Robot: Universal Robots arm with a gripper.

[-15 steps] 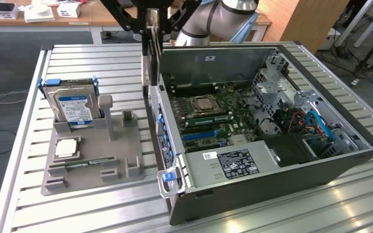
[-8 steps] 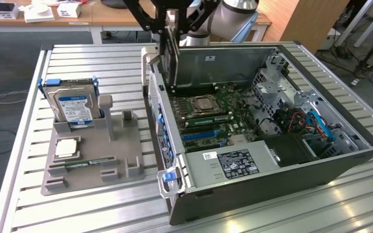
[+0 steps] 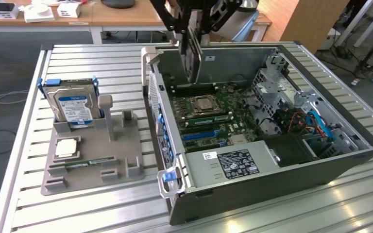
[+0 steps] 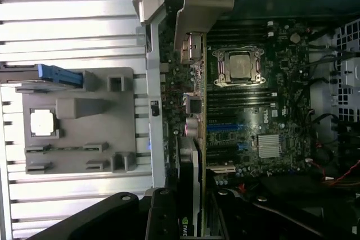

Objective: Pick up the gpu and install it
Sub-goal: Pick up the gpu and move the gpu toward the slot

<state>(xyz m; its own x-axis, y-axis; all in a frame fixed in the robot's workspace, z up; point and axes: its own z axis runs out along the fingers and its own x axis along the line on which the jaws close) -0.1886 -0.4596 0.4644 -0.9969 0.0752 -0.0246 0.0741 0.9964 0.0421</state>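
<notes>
Exterior and wrist views, workstation assembly bench.

Slatted table (image 3: 63, 208) of ribbed, brushed aluminium, glossy under glare at the near edge. On it, at the exterior view's right: open computer case (image 3: 271, 179), a dark painted sheet-metal box with perforated steel bays inside. On its floor: green motherboard (image 3: 222, 114) with a square metal-framed CPU socket (image 3: 203, 104), and nearer, a grey power supply (image 3: 232, 162) bearing a black label.

At the exterior view's left: matt grey moulded holder (image 3: 112, 155) with blocky posts and slots. Standing upright in its far end: silver hard drive (image 3: 73, 107), blue-and-white label, blue side rails.

Suspended over the far part of the case interior, clear of the motherboard: the gpu (image 3: 199, 63), a thin, flat rectangular card hung on edge, dark-faced. Seen edge-on from the wrist: dark slim body (image 4: 188, 161), ending in a silvery-grey bent metal bracket (image 4: 198, 1).

Black gripper (image 3: 192, 41) directly above the card, fingers (image 4: 162, 217) pinching the gpu from both flat sides.
</notes>
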